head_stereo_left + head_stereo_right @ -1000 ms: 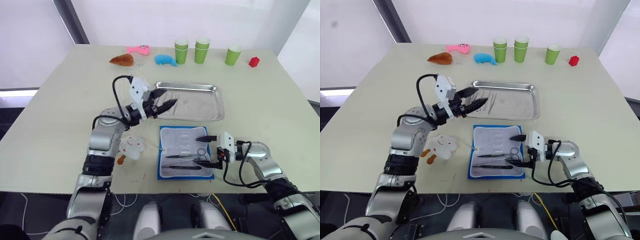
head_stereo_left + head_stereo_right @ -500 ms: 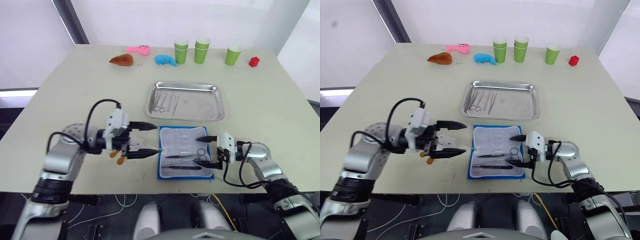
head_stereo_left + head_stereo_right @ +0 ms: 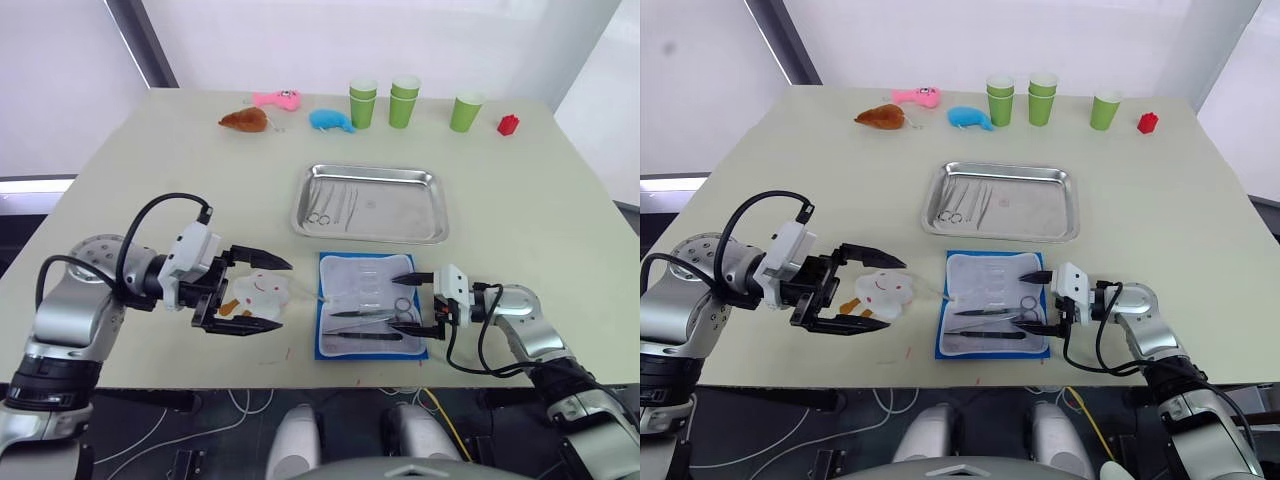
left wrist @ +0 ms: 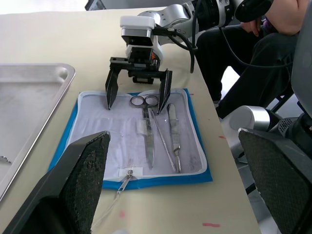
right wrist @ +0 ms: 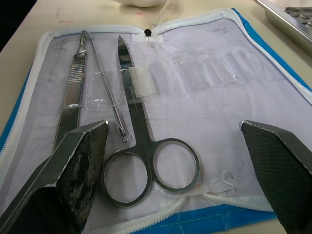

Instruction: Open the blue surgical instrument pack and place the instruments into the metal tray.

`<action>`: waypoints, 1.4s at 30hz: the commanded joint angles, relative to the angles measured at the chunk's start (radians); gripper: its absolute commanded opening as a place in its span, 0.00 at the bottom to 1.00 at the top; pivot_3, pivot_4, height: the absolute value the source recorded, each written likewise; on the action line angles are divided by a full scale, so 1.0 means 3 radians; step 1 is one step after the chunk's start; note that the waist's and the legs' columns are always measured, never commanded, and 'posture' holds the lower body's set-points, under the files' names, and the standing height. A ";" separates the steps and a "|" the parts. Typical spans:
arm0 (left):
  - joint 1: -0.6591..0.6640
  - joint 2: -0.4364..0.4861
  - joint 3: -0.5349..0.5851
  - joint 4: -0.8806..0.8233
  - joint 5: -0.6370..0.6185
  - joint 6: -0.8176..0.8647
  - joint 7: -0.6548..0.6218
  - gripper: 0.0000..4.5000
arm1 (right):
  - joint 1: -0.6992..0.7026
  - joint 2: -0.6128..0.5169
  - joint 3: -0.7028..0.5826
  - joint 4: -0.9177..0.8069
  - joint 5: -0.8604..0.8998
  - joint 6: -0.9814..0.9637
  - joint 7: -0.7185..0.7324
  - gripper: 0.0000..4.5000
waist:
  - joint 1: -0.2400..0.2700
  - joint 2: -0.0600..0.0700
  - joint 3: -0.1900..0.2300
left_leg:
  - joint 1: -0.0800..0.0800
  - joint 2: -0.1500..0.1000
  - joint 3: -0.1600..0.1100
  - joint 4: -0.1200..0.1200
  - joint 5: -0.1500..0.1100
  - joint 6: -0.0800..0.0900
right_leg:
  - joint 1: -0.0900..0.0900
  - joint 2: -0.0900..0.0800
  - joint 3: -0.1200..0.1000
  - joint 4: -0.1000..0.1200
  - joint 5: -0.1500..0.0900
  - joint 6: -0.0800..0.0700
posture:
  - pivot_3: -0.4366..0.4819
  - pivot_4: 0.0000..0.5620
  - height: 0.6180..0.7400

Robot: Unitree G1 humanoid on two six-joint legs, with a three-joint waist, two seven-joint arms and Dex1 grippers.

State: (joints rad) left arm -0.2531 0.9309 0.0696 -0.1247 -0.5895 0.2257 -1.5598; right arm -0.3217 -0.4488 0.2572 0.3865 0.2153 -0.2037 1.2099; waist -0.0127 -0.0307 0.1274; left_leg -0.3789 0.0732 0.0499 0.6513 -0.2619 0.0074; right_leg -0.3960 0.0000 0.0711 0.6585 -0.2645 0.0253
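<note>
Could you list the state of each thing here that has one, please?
Pack: unzipped, lying open flat.
Tray: holds a few instruments at its left end.
Scissors: closed, still in the pack.
Left gripper: open, empty.
Right gripper: open, over the pack.
Cups: upright.

In the tray, the instruments at its left end are a small pair of scissors and a few thin tools. The left gripper partly covers a white toy (its near edge is hidden). The pack runs off the right wrist view's edges.
</note>
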 commanded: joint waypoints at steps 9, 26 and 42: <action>0.0357 -0.0692 -0.0380 -0.0440 0.0284 -0.0076 0.0753 0.99 | 0.0283 -0.0078 0.0240 0.0232 -0.0305 0.0141 0.0035 1.00 | 0.0002 -0.0005 -0.0005 | -0.0001 0.0000 -0.0001 0.0000 0.0000 0.0000 | 0.0000 0.0001 0.0001 0.0002 0.0000 0.0001 | 0.48 0.27 1.00; 0.0198 -0.1199 -0.0799 0.0544 0.0922 -0.0835 0.0888 0.99 | 0.0313 -0.0110 0.0231 0.0173 -0.0293 0.0177 0.0016 1.00 | 0.0004 -0.0006 -0.0013 | 0.0002 0.0000 0.0000 0.0000 0.0000 0.0000 | 0.0003 0.0001 0.0002 0.0003 0.0000 0.0000 | 0.48 0.27 1.00; -0.0318 -0.1280 -0.1137 0.1676 0.1285 -0.1690 0.0262 0.99 | 0.0386 -0.0181 0.0123 0.0025 -0.0207 0.0264 -0.0046 1.00 | 0.0009 -0.0003 -0.0017 | 0.0001 -0.0002 -0.0003 0.0001 0.0000 0.0001 | 0.0005 0.0001 0.0000 0.0002 0.0000 0.0000 | 0.48 0.27 1.00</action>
State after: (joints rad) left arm -0.3480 0.5414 -0.2547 0.3426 -0.2288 -0.2550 -1.4599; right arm -0.2808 -0.4659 0.2514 0.3288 0.2222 -0.1759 1.1805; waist -0.0102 -0.0316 0.1222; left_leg -0.3787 0.0727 0.0490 0.6515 -0.2620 0.0076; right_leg -0.3944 0.0004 0.0712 0.6591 -0.2646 0.0254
